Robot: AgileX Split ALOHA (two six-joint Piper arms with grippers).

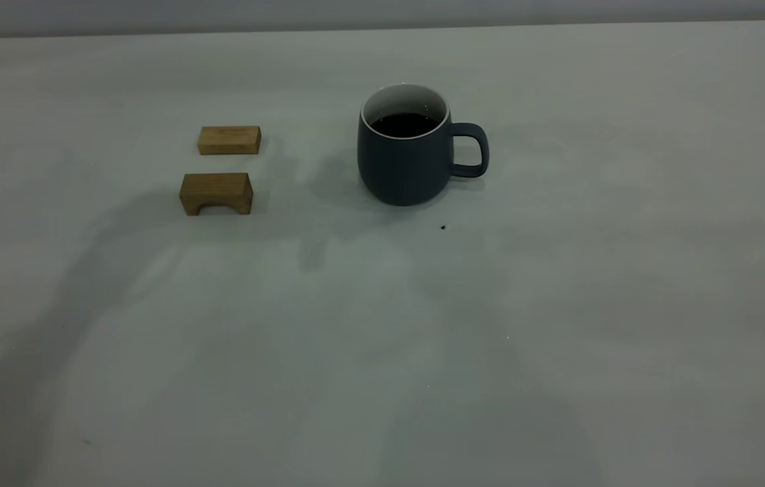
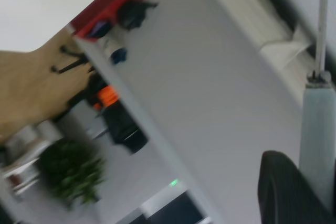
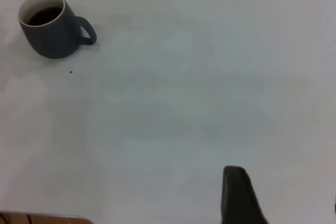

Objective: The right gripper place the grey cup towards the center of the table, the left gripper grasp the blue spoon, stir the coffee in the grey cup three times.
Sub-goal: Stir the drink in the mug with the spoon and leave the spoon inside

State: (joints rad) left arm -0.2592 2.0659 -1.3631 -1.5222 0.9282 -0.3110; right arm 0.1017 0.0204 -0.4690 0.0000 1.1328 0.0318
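- Jaws first: on my left gripper [image 2: 302,192] they seem pressed onto the pale handle of the blue spoon [image 2: 317,135]. Only one black finger [image 2: 281,192] shows, close against that handle, so I judge the pinch and do not see it whole.
- That arm is out of the exterior view, and its wrist camera looks off into the room rather than at the grey cup [image 1: 404,157]. The spoon's thin metal neck runs up and away from the finger, and its bowl is out of sight.
- On my right gripper [image 3: 286,195] the jaws are spread with only bare table [image 1: 558,325] between them, well apart from the cup.
- The cup stands upright and alone, its loop handle turned away from the two small wooden blocks [image 1: 216,193]. The blocks are well to its other side, and a dark speck [image 1: 442,227] lies near its base.
- Coffee [image 1: 404,124] sits some way below the white rim.
- By my reading the cup is already about mid-table, so stirring is the step in hand.
- The spoon looks light, stiff and slim. Held by the handle it could swivel in my pinch if the bowl drags on the cup wall, so I would keep the grip firm and the circles small.
- The cup looks like ceramic, heavy with liquid, matte and hard. A knock on the rim could slide it or slop coffee, so if it needs steadying, the loop handle is the place to hold.
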